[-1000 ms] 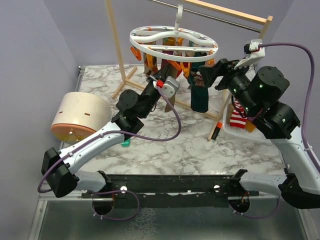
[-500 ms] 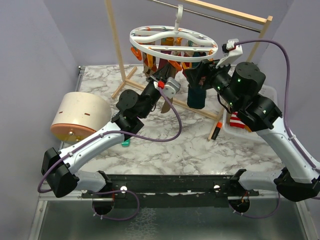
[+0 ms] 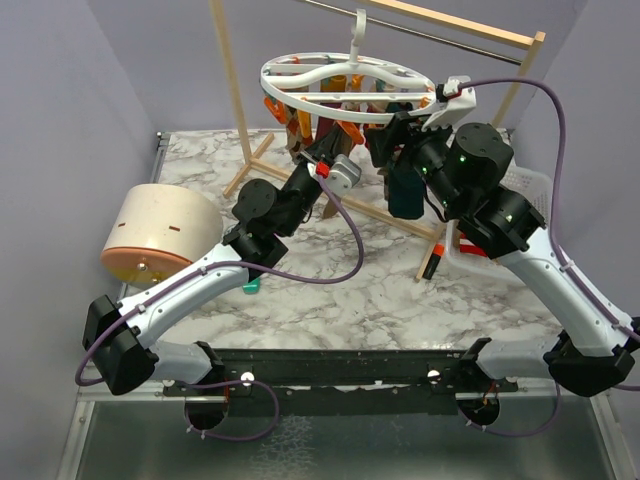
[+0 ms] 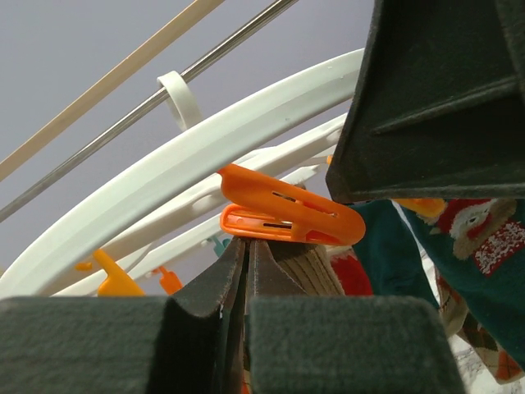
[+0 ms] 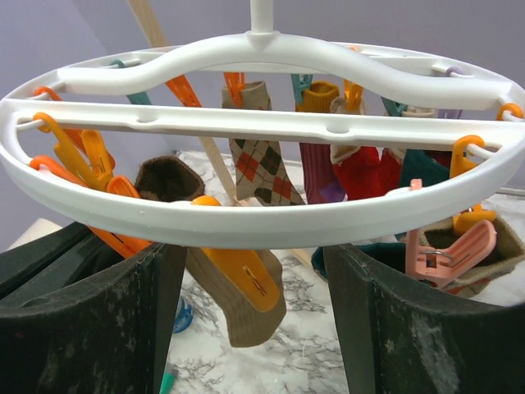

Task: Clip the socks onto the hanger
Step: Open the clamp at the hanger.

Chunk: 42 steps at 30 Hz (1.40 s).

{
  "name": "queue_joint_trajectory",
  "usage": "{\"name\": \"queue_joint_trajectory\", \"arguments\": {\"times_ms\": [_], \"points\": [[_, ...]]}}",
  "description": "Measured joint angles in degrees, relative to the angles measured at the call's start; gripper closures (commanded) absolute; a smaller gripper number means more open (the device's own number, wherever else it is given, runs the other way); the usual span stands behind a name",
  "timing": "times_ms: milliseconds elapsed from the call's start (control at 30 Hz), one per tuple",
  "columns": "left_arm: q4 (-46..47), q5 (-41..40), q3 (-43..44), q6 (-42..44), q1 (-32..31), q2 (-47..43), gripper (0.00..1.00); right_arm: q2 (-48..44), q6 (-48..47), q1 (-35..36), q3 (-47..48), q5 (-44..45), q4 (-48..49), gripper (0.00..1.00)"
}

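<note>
- Where the arms are bolted at the near edge, the marble table (image 3: 340, 290) carries a cream round container (image 3: 160, 232) on its left and a red-white striped sock (image 3: 472, 240) far to its right, well apart.
- Farther in, the left gripper (image 4: 244, 271) reaches up under the ring with its jaws pressed fully together, right below an orange clip (image 4: 287, 215) and just beside a tan ribbed cuff (image 4: 308, 275). I cannot tell whether any fabric is pinched between them.
- Opposite it, the right gripper (image 5: 250, 271) stands with its jaws spread wide and holding nothing, one finger to each side beneath the ring's near rim.
- Above both, the hanger (image 5: 271, 222) lies nearly level. In the top view its oval runs left to right, and its hook (image 3: 358, 30) points straight up to the metal rail.
- Under the ring the socks hang with their long axes vertical, cuffs up in the clips: an argyle sock (image 5: 258, 168), a purple sock (image 5: 316, 168), a red sock (image 5: 358, 176) and, on the right, a dark teal sock (image 3: 405, 195) with its toe pointing down.
- Behind everything stands the wooden rack (image 3: 228, 90).
</note>
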Motion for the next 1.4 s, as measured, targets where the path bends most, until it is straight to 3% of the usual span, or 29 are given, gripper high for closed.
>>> {"name": "queue_joint_trajectory", "arguments": {"times_ms": [233, 467, 600, 967, 1400], "points": [[-0.02, 0.0, -0.02, 0.26, 0.0, 0.0, 1.0, 0.07, 0.15, 0.42, -1.4, 1.05, 2.34, 0.3], [-0.04, 0.0, -1.44, 0.35, 0.0, -0.15, 1.0, -0.37, -0.09, 0.66, -3.58, 3.56, 2.8, 0.47], [-0.11, -0.02, -2.03, 0.35, 0.0, -0.61, 1.0, -0.57, -0.46, 0.66, -4.52, 6.86, 4.17, 0.51], [-0.07, 0.0, -2.08, 0.35, 0.0, -1.73, 1.0, -3.26, -3.13, 0.66, -7.19, 16.26, 5.62, 0.52], [-0.11, 1.14, -1.46, -0.15, 0.0, -1.11, 1.0, -3.54, -5.9, 0.66, -5.79, 18.01, 5.22, 0.46]]}}
